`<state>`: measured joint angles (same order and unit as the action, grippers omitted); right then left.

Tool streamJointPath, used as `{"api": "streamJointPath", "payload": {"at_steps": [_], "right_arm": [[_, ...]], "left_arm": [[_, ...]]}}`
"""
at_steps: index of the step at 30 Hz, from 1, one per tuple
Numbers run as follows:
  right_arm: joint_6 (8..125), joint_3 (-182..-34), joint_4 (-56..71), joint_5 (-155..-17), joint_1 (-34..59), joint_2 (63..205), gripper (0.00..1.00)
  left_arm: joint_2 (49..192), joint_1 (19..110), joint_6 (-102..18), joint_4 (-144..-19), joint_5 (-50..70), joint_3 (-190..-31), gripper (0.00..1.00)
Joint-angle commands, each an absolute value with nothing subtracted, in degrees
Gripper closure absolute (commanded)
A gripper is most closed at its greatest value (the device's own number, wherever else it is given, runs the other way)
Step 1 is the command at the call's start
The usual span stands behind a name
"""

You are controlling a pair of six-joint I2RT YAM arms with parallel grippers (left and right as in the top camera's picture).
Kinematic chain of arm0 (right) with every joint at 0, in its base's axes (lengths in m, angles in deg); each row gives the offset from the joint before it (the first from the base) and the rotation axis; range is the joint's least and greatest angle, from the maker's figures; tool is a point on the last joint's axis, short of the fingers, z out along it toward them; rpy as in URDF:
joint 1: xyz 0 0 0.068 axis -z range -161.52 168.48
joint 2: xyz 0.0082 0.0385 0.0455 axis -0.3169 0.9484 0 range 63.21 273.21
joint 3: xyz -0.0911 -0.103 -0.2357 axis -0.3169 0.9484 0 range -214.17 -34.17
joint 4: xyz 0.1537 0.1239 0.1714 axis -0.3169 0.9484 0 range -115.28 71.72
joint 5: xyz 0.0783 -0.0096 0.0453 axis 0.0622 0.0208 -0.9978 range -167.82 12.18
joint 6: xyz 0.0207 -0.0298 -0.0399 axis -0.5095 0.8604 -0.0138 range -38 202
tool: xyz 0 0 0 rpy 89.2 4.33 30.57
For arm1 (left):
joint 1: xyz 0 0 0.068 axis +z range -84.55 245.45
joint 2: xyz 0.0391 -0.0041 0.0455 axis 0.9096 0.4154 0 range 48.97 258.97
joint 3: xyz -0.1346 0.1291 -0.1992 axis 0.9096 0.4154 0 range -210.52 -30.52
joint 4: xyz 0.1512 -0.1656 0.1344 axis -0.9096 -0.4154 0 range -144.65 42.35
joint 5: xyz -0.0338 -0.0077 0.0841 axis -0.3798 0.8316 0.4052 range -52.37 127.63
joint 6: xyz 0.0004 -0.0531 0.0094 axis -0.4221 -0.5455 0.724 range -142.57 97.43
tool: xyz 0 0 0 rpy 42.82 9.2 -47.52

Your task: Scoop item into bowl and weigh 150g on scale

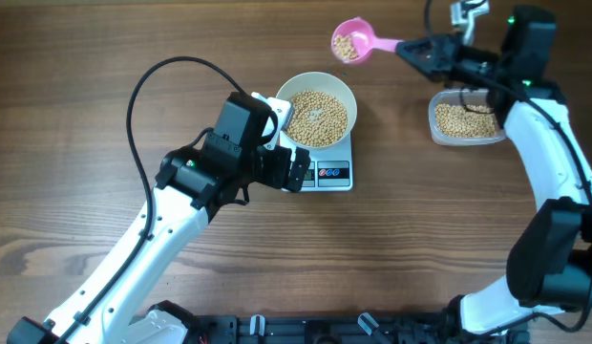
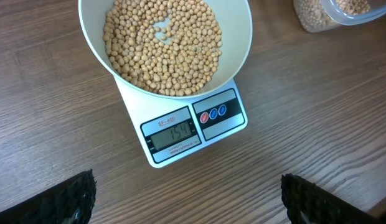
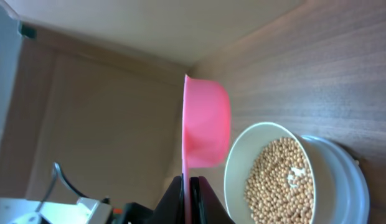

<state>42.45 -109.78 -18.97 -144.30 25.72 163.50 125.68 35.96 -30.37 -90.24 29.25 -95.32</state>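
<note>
Wooden desk: the centre bowl of soybeans loads the scale. The left gripper gapes; the right gripper pinches a pink scoop at upper right. Tipping it risks overshoot.

The scale has a grey display on its near left part. The number on it looks like 154, though the digits are faint. Just above it, a small label reads SF-400. The red and blue buttons on the right have marks too small to read.
</note>
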Motion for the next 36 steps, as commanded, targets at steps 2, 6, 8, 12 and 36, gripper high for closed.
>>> {"api": "streamJointPath", "payload": {"at_steps": [2, 6, 8, 12, 36], "right_arm": [[34.6, -110.2, -26.2, -147.3, 32.1, 163.7, 0.96], [31.9, -110.2, -29.4, -145.8, 35.3, 163.7, 0.96], [31.9, -110.2, -29.4, -145.2, 35.8, 163.7, 0.96], [31.8, -110.2, -31.3, -145.0, 35.8, 163.7, 0.96], [7.4, -110.2, -37.8, -128.4, 41.8, 163.7, 0.96]], "left_arm": [[125.5, 36.4, -30.7, -90.1, 29.6, -96.2, 0.0], [125.5, 36.4, -30.7, -90.1, 29.6, -96.2, 0.0], [125.5, 36.4, -30.7, -90.1, 29.6, -96.2, 0.0], [125.5, 36.4, -30.7, -90.1, 29.6, -96.2, 0.0], [125.5, 36.4, -30.7, -90.1, 29.6, -96.2, 0.0]]}}
